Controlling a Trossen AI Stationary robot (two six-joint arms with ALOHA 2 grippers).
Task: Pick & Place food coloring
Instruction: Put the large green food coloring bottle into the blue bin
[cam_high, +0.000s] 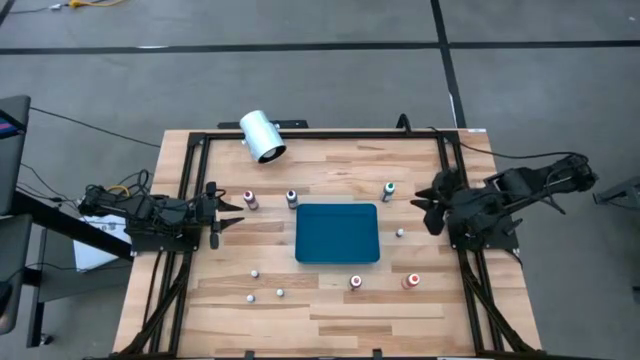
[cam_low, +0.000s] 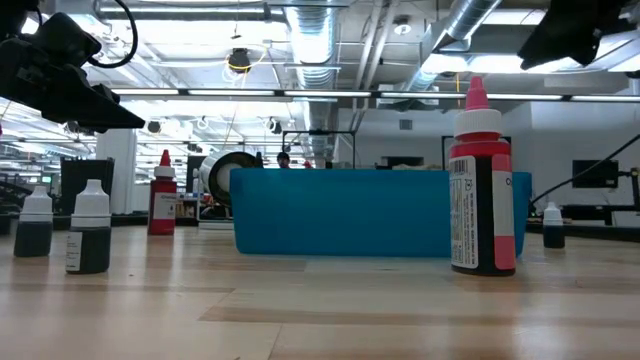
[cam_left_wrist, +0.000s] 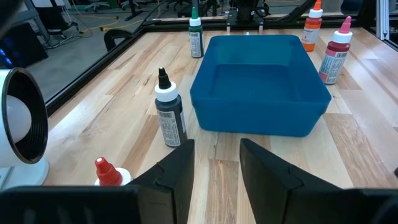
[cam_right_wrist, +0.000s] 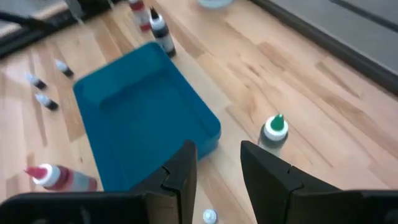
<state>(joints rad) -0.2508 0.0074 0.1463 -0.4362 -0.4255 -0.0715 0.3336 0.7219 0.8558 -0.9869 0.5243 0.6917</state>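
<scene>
Several small food coloring bottles stand upright on their bases around a blue tray (cam_high: 337, 233). A red-capped bottle (cam_high: 250, 200) and a black-capped one (cam_left_wrist: 169, 115) stand near my left gripper (cam_high: 231, 215). That gripper is at the table's left side, open, pointing toward the tray with nothing between its fingers. A green-capped bottle (cam_right_wrist: 273, 130) stands below and ahead of my right gripper (cam_high: 424, 208). The right gripper hangs above the table's right side, open and tilted down. A red bottle and an orange one stand near the front edge.
A large white cylinder (cam_high: 262, 136) lies at the far left of the table. Tiny bottles (cam_high: 254, 272) (cam_high: 249, 297) (cam_high: 280, 293) stand at the near left, and one (cam_high: 400, 233) just right of the tray. Black frame rails (cam_high: 190, 180) run along the table's edges.
</scene>
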